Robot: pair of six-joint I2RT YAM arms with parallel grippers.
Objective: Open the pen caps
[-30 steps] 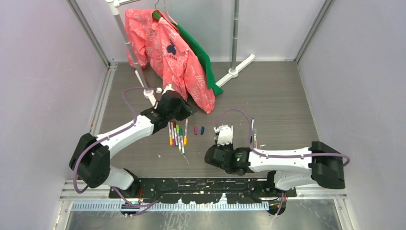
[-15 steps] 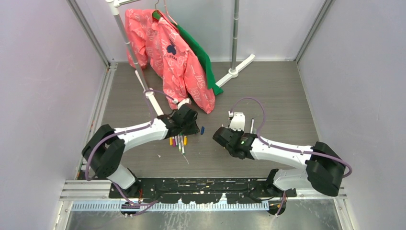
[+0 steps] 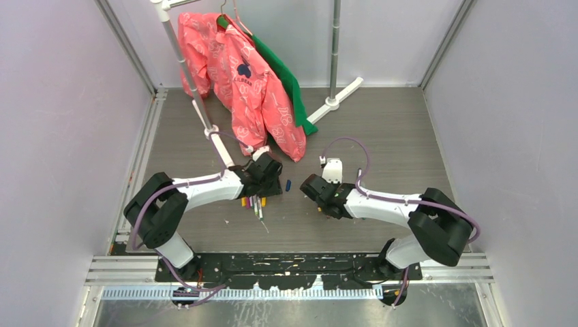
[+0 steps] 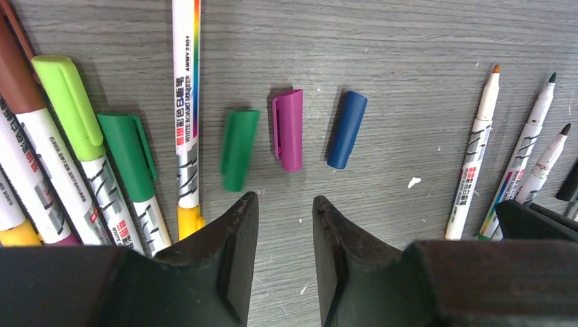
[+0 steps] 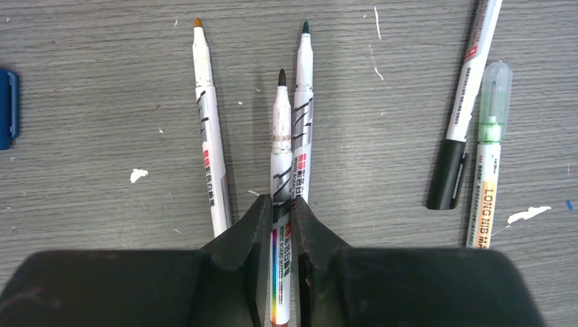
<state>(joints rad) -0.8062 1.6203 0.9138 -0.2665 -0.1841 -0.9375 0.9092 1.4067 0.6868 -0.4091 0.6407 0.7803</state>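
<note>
Three loose pen caps lie side by side on the table: green (image 4: 239, 148), purple (image 4: 289, 129) and blue (image 4: 347, 129). To their left are several capped pens, with lime (image 4: 68, 105), dark green (image 4: 129, 157) and yellow (image 4: 189, 221) caps. My left gripper (image 4: 285, 201) hovers just short of the loose caps, open, with nothing between its fingers. My right gripper (image 5: 278, 201) is shut on a white uncapped pen (image 5: 281, 129) with a dark tip. That pen lies between two other uncapped pens, one with an orange tip (image 5: 208, 136) and one with a green tip (image 5: 303, 116). From above, both grippers are apart, with the blue cap (image 3: 288, 184) between them.
A black-capped pen (image 5: 453, 163) and a clear-capped highlighter (image 5: 489, 143) lie right of my right gripper. A garment rack (image 3: 334, 61) with a pink shirt (image 3: 249, 88) and a green garment stands at the back. Purple walls close in both sides.
My left gripper has come down from behind the pen row to the loose caps, and its jaws have opened. My right gripper has moved forward and slightly right to the uncapped pens.
</note>
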